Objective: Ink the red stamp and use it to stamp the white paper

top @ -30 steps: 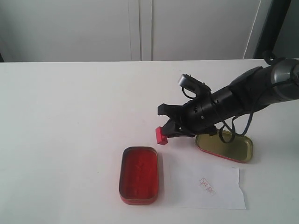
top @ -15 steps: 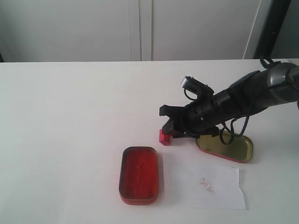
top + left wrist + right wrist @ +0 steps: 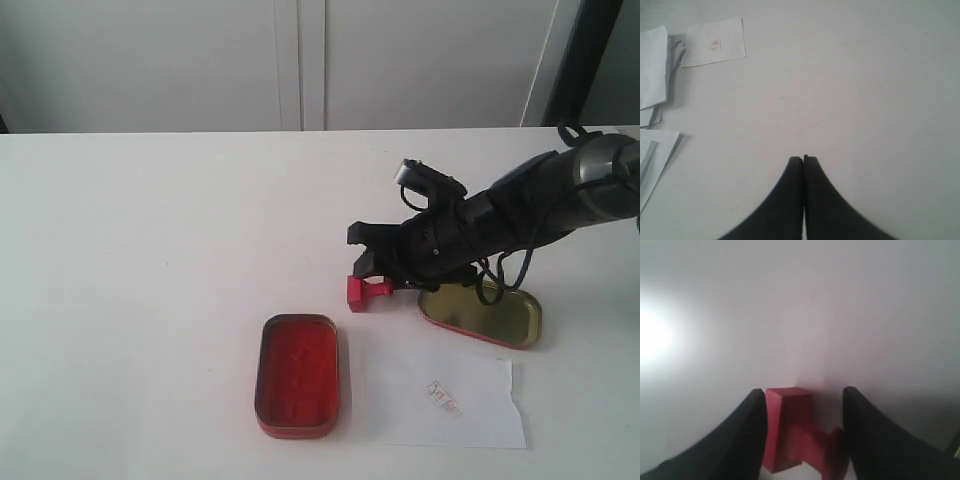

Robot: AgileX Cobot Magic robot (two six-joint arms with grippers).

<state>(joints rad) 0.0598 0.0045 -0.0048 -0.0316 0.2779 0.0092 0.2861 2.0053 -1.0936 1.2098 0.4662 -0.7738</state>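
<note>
The red stamp (image 3: 368,292) lies on its side on the table, handle pointing toward the gold-lined lid, just beyond the red ink tin (image 3: 297,375). My right gripper (image 3: 358,255) hovers over it, open. In the right wrist view the stamp (image 3: 790,430) sits between the spread fingers (image 3: 747,435) of the right gripper (image 3: 804,391), close to one finger and with a gap at the other. The white paper (image 3: 450,400) lies at the front right and bears a small red imprint (image 3: 443,397). My left gripper (image 3: 803,159) is shut and empty over bare table.
The gold-lined tin lid (image 3: 485,315) lies under my right arm, just behind the paper. In the left wrist view a stamped white slip (image 3: 715,42) and several loose white sheets (image 3: 652,65) lie at the table's side.
My right gripper lowered the stamp to the table and spread its fingers. The stamp, held off the surface before, now rests on its side.
</note>
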